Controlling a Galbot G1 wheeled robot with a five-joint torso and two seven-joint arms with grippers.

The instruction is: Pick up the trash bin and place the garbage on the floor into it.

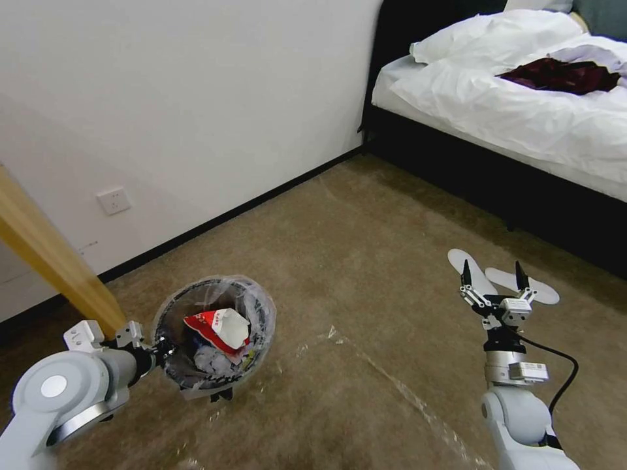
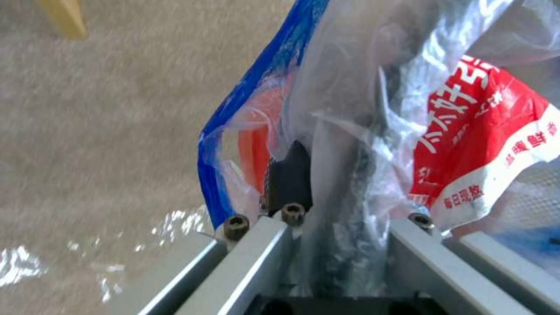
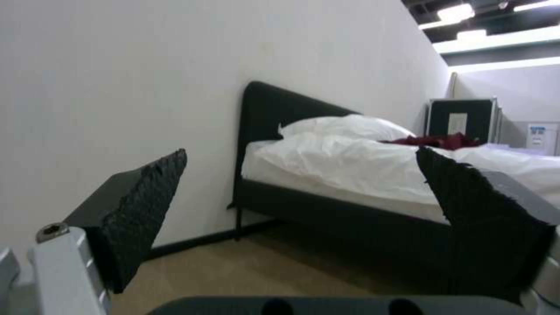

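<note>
The trash bin (image 1: 262,312) is at my lower left, its clear plastic liner crinkled over the rim. My left gripper (image 1: 163,349) is shut on the near rim; in the left wrist view a black pad (image 2: 288,175) presses the bin's wall and liner (image 2: 344,131). Inside lie garbage pieces: a crushed red-and-white paper cup (image 1: 221,328) (image 2: 478,144) and white tissue (image 1: 210,359). My right gripper (image 1: 493,274) (image 3: 302,153) is raised over the carpeted floor (image 1: 366,261) at the right, open with nothing between its fingers.
A dark-framed bed (image 1: 522,189) with white bedding runs along the right and back. Two white slippers (image 1: 530,287) lie on the carpet just beyond the right gripper. A slanted wooden leg (image 1: 52,254) stands by the wall on the left. Shiny tape lines (image 1: 405,391) cross the carpet.
</note>
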